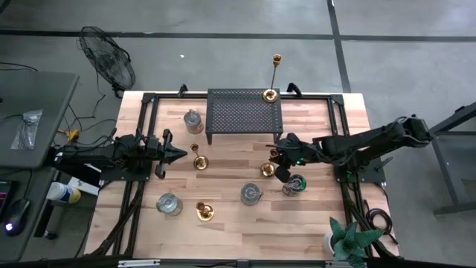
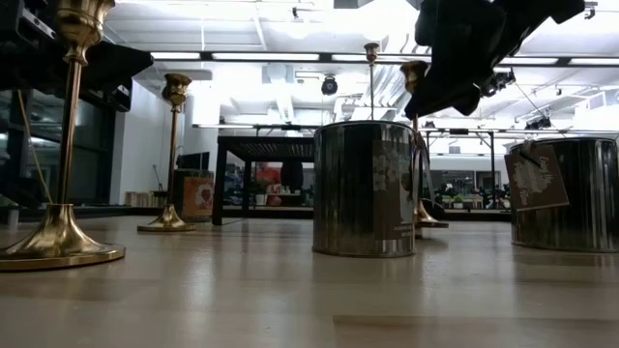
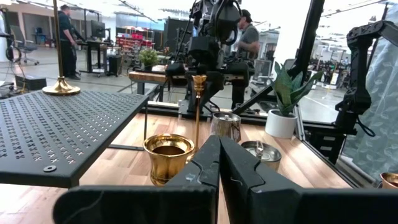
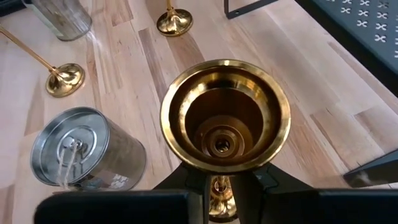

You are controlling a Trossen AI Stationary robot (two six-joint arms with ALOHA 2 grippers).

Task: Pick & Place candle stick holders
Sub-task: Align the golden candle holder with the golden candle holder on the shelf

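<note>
Right now the right gripper (image 1: 272, 154) sits over the table's right-centre, just in front of the black stand (image 1: 244, 113), w/ its jaws clenched on the stem of a brass candlestick (image 4: 225, 115). From the right wrist view you look straight down into that candlestick's cup, the two dark fingers pinching the stem just under it. In the high view its base (image 1: 268, 170) shows just below the gripper; can't tell if it's touching the wood.

Left gripper (image 1: 178, 155) is on the left side of the table, jaws pressed together w/ nothing between them, pointing toward another brass candlestick (image 1: 199, 160) just beside its tip. Left wrist view shows that one's cup (image 3: 168, 153) right ahead of the closed fingers.

Other holders, per high view:
- tall thin brass candlestick (image 1: 272, 93) stands on the back right corner of the black stand.
- brass candlestick (image 1: 204, 212) near the front edge, left of centre.
- silver cup (image 1: 193, 120) beside the stand's left legs.
- silver cup (image 1: 169, 203) front left.
- silver cup (image 1: 251, 194) front centre.
- silver cup (image 1: 294, 184) just right of that, close to the right gripper's held candlestick.

Potted plant (image 1: 349, 240) is at the front right corner. A fan (image 1: 108, 65) stands on the floor behind the table's left corner. Left wrist view also catches a person (image 3: 250, 38) in the room beyond the table, partly hidden by the right arm.
</note>
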